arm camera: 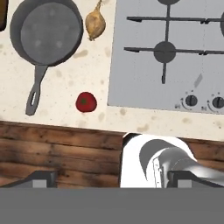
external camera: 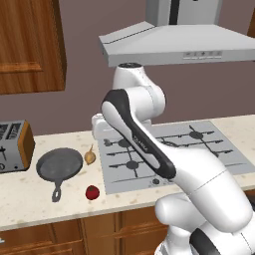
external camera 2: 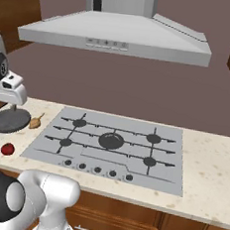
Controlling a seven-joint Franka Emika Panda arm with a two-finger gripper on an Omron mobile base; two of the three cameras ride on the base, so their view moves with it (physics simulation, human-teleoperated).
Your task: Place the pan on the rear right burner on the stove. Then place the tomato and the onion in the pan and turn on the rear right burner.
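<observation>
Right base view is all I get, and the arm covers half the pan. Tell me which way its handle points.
Observer: The pan sits on the counter left of the stove. Its handle points to the counter's front edge, toward the robot.
Operator: Report what's in the pan.
Observer: Nothing. The hand view shows its whole inside bare.
Operator: Give me the gripper.
Observer: The gripper is open and holds nothing. It looks down over the counter's front edge.
</observation>
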